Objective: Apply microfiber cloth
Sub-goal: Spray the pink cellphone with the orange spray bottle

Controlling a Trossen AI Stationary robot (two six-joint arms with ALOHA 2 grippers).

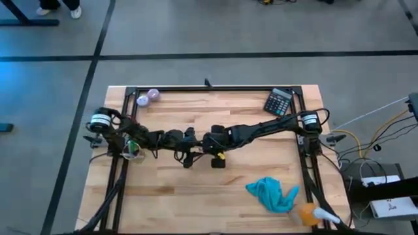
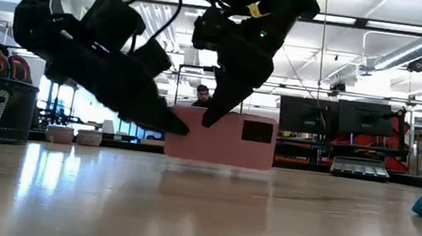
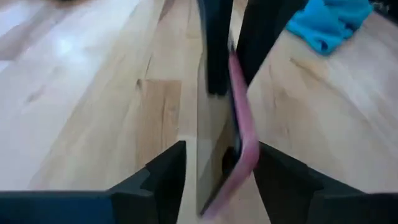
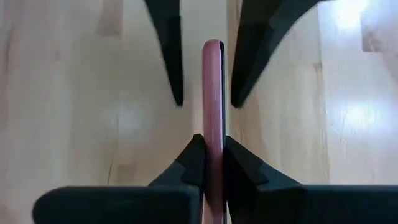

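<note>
Teal-blue and crumpled, the one microfiber cloth [image 1: 272,194] lay on the wooden bench [image 1: 196,196] near its front right corner, its long axis running roughly left to right, a tail pointing right towards the single orange spray bottle [image 1: 312,213] just beside it. Just above mid-bench one pink phone [image 2: 221,137] was held on edge. The right gripper [image 4: 212,163] was clamped on it; the left gripper [image 3: 221,168] straddled it, fingers spread apart. One calculator [image 1: 279,101] sat far right, and two pale balls [image 1: 147,97] far left.
</note>
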